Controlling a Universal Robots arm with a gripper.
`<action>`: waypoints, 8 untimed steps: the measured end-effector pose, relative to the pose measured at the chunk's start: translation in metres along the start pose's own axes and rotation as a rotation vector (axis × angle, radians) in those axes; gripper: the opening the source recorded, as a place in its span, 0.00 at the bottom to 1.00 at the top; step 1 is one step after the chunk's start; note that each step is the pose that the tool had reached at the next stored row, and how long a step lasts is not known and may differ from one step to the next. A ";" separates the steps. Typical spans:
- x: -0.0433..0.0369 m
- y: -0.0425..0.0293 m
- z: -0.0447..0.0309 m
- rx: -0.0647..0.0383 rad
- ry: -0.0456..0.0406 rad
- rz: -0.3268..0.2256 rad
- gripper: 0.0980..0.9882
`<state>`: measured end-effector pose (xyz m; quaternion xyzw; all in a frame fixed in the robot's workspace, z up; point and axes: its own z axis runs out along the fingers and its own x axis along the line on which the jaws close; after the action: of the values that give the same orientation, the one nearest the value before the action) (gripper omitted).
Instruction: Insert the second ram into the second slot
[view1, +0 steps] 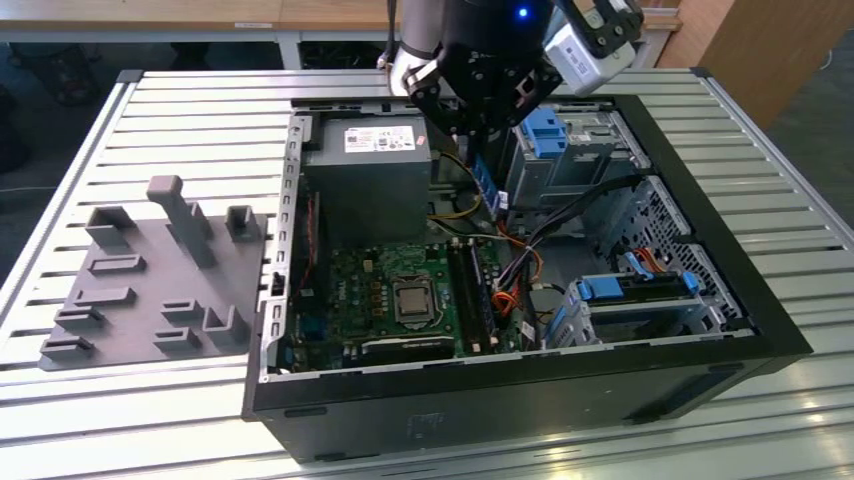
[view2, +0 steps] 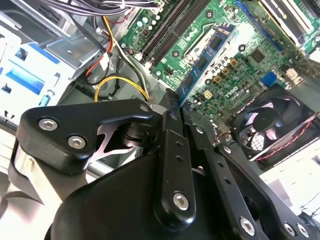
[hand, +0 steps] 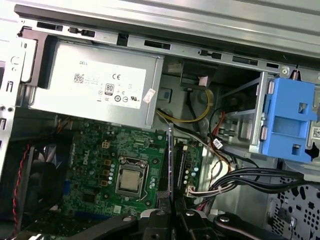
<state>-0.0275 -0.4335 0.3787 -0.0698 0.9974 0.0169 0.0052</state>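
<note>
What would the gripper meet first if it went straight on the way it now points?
Probably the memory slots on the motherboard, beside the processor socket. The second ram clamped in the gripper would touch them first. Depth is hard to judge.

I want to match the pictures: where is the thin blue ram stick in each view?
Exterior view: the thin blue ram stick hangs under the gripper.
Second wrist view: the stick slants away from the gripper.
First wrist view: the stick shows edge-on, a dark line.
Shared landmark: the green motherboard.
</note>
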 end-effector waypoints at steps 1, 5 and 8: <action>0.0000 0.0000 0.0000 0.000 -0.0003 0.010 0.05; 0.0000 0.0000 0.0001 0.001 -0.0015 0.048 0.05; 0.0000 0.0000 0.0003 0.001 -0.0025 0.076 0.05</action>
<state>-0.0275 -0.4335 0.3784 -0.0316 0.9993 0.0166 0.0058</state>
